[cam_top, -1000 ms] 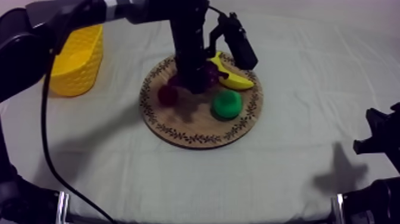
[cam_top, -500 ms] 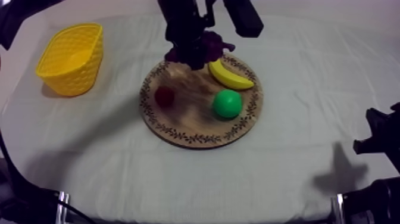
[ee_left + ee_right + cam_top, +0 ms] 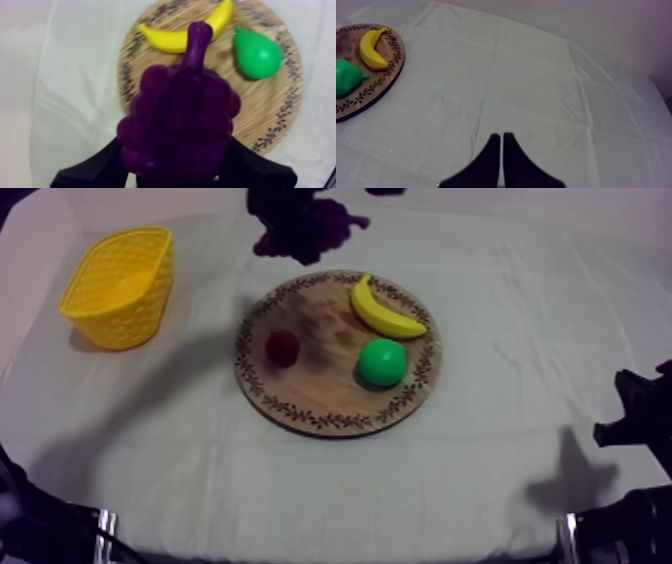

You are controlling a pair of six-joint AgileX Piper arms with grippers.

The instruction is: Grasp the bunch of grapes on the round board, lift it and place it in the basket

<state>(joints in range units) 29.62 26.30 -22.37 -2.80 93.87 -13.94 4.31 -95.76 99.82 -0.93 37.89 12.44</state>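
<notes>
The grey-white cloth (image 3: 520,318) lay flat under the board (image 3: 310,403), which carried the banana (image 3: 385,313), pear (image 3: 381,362) and small red fruit (image 3: 282,348). A second before, the left arm had stood down on the board at the grapes; half a second before, it had them just clear of the far rim. Now the grapes (image 3: 300,228) hung higher, above the cloth past the board's far edge and well apart from the basket (image 3: 130,323). The pick looked done, with the carry across to the basket left to do. The left gripper (image 3: 175,150) was clamped round the bunch, a finger on either flank, the stem pointing out over the board. The right gripper (image 3: 501,136) rested over bare cloth, fingers pressed together on nothing.
</notes>
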